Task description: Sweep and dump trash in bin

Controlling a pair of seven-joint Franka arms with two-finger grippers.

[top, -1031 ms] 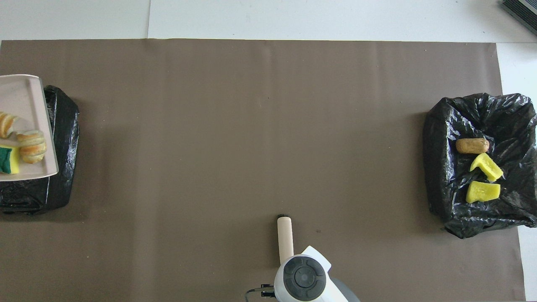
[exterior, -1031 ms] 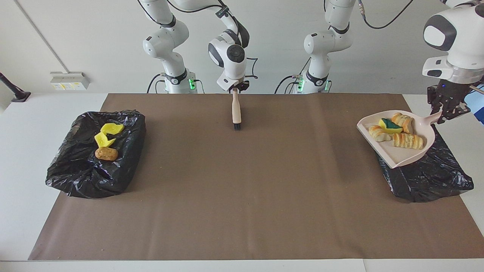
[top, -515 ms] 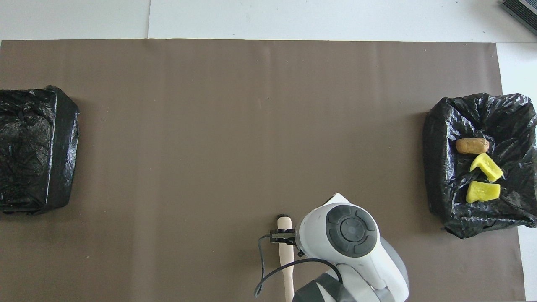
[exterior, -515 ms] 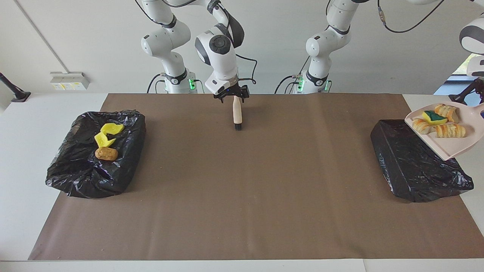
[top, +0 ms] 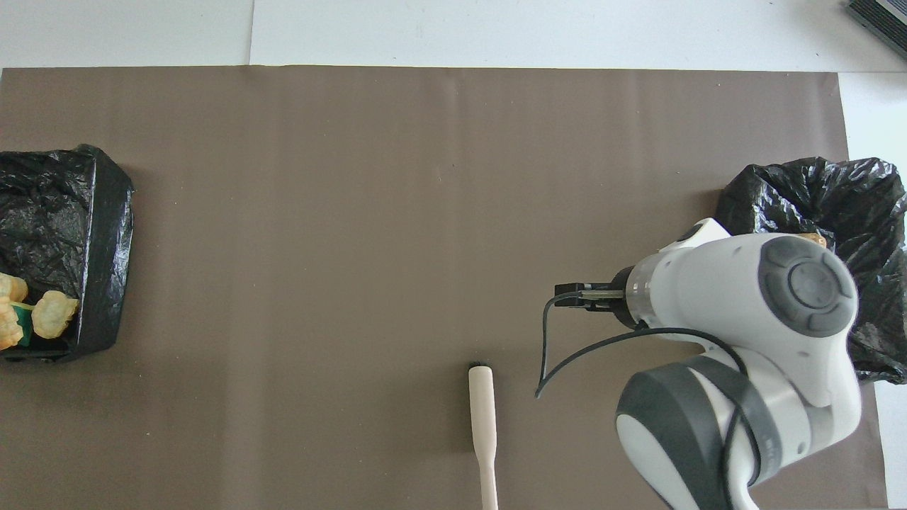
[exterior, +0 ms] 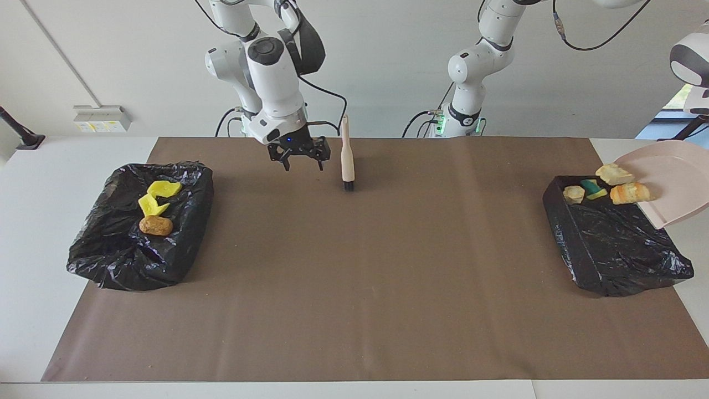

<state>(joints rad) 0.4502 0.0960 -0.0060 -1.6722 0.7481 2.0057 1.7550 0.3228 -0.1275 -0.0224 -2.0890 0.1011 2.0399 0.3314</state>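
The pink dustpan [exterior: 673, 180] hangs tilted over the black bin [exterior: 615, 249] at the left arm's end. My left gripper is out of view past the picture's edge and keeps the pan up. Two tan lumps of trash [exterior: 628, 193] are at the pan's lower lip. Another tan lump [exterior: 574, 193] and the green-and-yellow one [exterior: 592, 188] are in the bin, also seen from overhead as trash [top: 53, 314]. The beige-handled brush [exterior: 347, 158] stands alone on its bristles. My right gripper [exterior: 303, 163] is open and empty over the mat beside the brush.
A second black bin [exterior: 138, 244] at the right arm's end holds two yellow lumps [exterior: 155, 197] and a brown one [exterior: 156, 225]. The right arm [top: 765, 333] covers much of that bin [top: 850, 191] from overhead. The brown mat [exterior: 354, 288] spans the table.
The right gripper let go of the brush and swung toward the bin at its own end. The left arm carried the dustpan outward and tipped it, and trash slid off into the bin.
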